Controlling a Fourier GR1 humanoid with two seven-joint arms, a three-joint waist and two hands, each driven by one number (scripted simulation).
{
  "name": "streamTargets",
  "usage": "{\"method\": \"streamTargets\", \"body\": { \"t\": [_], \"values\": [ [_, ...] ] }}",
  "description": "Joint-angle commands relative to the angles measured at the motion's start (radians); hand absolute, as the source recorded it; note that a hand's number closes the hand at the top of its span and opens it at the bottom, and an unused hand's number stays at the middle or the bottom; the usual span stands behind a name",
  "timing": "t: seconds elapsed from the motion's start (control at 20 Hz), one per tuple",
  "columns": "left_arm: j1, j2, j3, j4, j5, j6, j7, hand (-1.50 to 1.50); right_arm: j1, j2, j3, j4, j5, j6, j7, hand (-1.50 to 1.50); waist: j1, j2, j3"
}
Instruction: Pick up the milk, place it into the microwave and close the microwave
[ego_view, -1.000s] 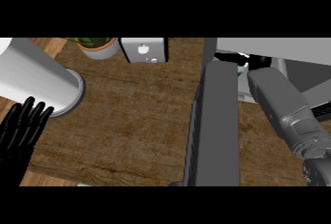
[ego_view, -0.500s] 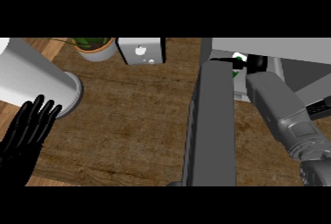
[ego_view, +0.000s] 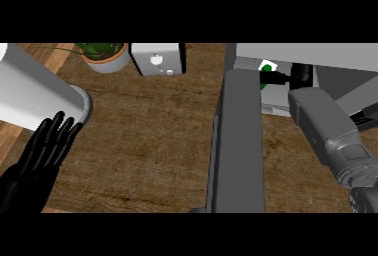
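At the far left your left hand (ego_view: 46, 145) rests with straight, released fingers pointing up, just beside a large white cylinder (ego_view: 33, 92) standing upright at the counter's corner. It has no part in this step. Behind it stands a white pot (ego_view: 108, 62) holding a green plant (ego_view: 97, 48), and next to that a small white boxy appliance (ego_view: 158, 59) on the wooden counter (ego_view: 148, 150).

Moving right, the open microwave door (ego_view: 238, 145) juts toward you edge-on as a long grey slab. Past it, your right forearm (ego_view: 328, 135) reaches into the microwave (ego_view: 295, 55). The right hand (ego_view: 284, 77) shows only as a dark shape at the cavity mouth, and you cannot tell how its fingers lie. Beside it is a bit of white and green, which is likely the milk (ego_view: 266, 67) (mostly hidden, so treat that as a guess).

The step in hand looks like drawing the right hand back from the milk, already set down inside. Leave the milk standing on the cavity floor. Draw the arm straight back along the door and swing that door shut only once the forearm is out.
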Motion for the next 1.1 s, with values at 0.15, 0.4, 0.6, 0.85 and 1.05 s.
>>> {"method": "streamTargets", "body": {
  "t": [0.15,0.4,0.6,0.85,1.05],
  "values": [
    [0.016,-0.026,-0.041,0.005,-0.033,0.021,-0.024,-1.5,0.029,0.012,-0.016,-0.003,-0.016,0.077,-0.038,-1.5,-0.01,-0.006,0.0],
    [0.011,-0.026,-0.063,-0.003,-0.046,0.034,-0.021,-1.5,0.077,-0.007,-0.036,-0.013,-0.035,0.144,-0.089,-1.5,-0.035,-0.016,-0.001],
    [0.039,-0.026,-0.1,0.006,-0.063,0.041,-0.03,-1.5,0.124,0.015,-0.056,-0.022,-0.055,0.167,-0.139,-1.5,-0.055,-0.027,-0.001],
    [-0.001,-0.026,-0.123,0.056,-0.075,0.043,-0.026,-1.5,0.166,0.052,-0.065,-0.022,-0.068,0.249,-0.182,-1.5,-0.074,-0.032,-0.002],
    [-0.046,-0.026,-0.141,0.147,-0.086,0.018,-0.041,-1.5,0.184,0.089,-0.076,-0.03,-0.084,0.295,-0.212,-1.5,-0.091,-0.037,-0.003]
  ]
}}
